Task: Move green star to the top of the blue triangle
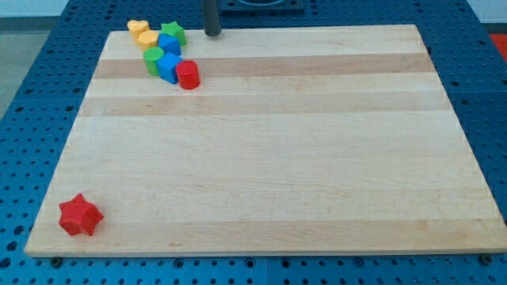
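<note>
The green star (174, 32) sits near the board's top left, at the upper right of a tight cluster. It touches a blue block (167, 44) just below it. A second blue block (169, 67) lies lower in the cluster. I cannot tell which of the two is the triangle. My tip (212, 35) rests at the board's top edge, a short way to the right of the green star and apart from it.
The cluster also holds a yellow heart (138, 28), a yellow block (147, 38), a green block (154, 58) and a red cylinder (188, 74). A red star (80, 215) lies alone at the bottom left corner of the wooden board (269, 158).
</note>
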